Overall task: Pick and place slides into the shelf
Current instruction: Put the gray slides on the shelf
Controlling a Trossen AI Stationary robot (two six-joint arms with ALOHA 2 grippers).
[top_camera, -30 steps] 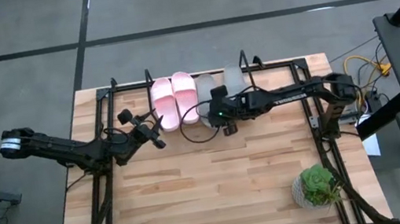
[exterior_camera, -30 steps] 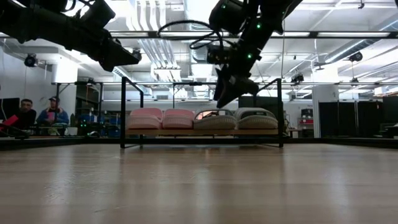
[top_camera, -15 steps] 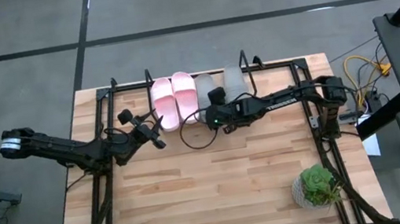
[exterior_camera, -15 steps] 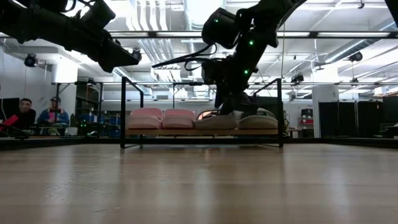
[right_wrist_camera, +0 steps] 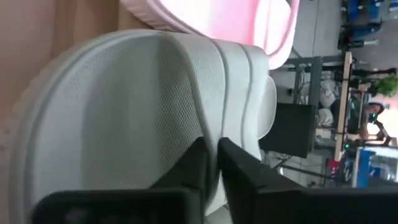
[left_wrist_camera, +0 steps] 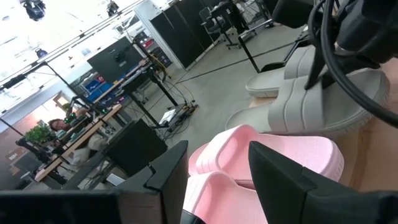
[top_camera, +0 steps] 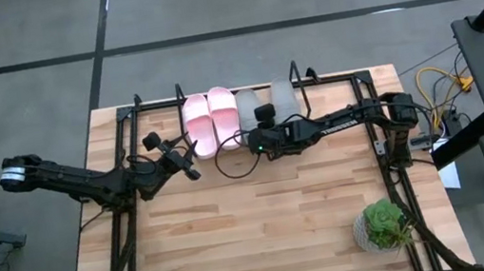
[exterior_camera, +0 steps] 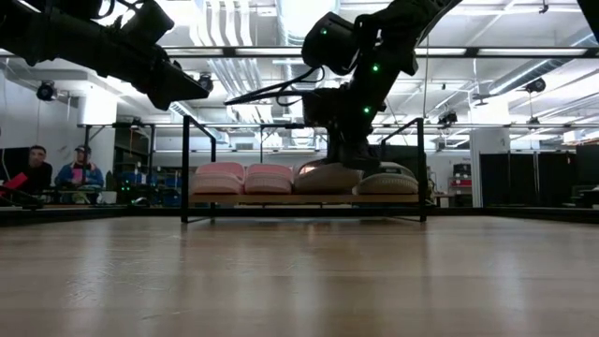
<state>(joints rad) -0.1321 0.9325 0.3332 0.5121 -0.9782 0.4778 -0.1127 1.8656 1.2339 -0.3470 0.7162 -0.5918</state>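
Nearly done: all four slides sit in the shelf (top_camera: 138, 113) at your worktop's far edge, your right claw (top_camera: 256, 131) pinched nearly shut on the strap of a grey slide (top_camera: 248, 108), left claw (top_camera: 188, 149) idle, part open.

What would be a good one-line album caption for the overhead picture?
Right gripper pinches a grey slide beside two pink slides on the shelf; left gripper hovers, open.
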